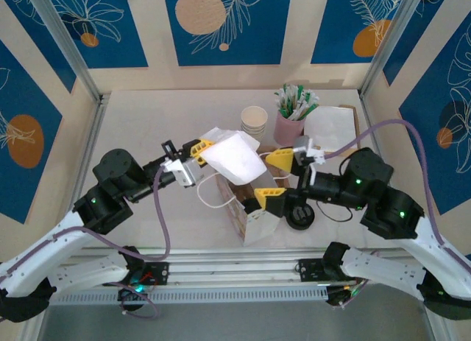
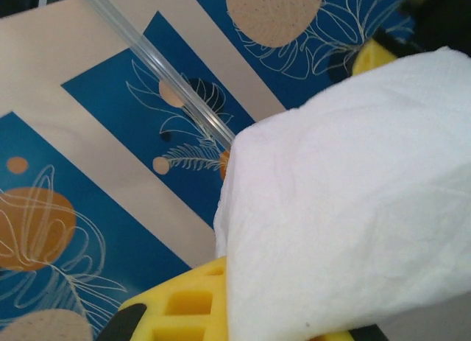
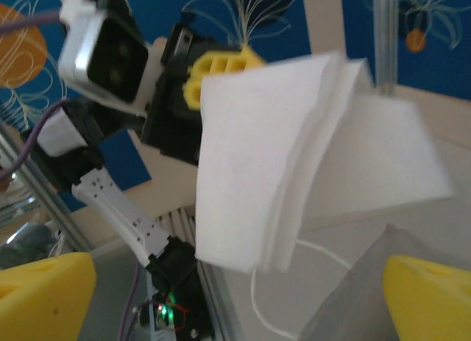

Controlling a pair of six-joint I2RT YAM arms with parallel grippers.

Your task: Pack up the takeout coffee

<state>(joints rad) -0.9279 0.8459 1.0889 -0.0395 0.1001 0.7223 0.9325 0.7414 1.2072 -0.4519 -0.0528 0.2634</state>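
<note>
Yellow fingers of the left hand sit closest to the left wrist lens. They are pressed together on one edge of a folded white napkin, which hangs from the pinch in several loose layers. From the top view the napkin is held in the air above the open mouth of the paper bag, overlapping its far rim but not yet inside. The right hand is spread wide high above the bag's right side and grips nothing; its fingers face the napkin, with no part of the rim between them. The bag stands upright on the surface between the two arms, one cord handle looping out to the left, the other toward the right. Whether a coffee already sits inside cannot be told. To complete the step well, bring the left hand over the centre of the mouth and tip the free corner of the napkin downward so it enters first. Lower until most of the sheet is below the rim before releasing; a release from this height is likely to let the layers fan out and drape over the edge. Keep the right hand clear of the descent path and off the handles. Just beside the bag on the right lies a dark round item, possibly a lid. Farther back stand stacked paper cups and a pink holder of stirrers, well apart from the work.
</note>
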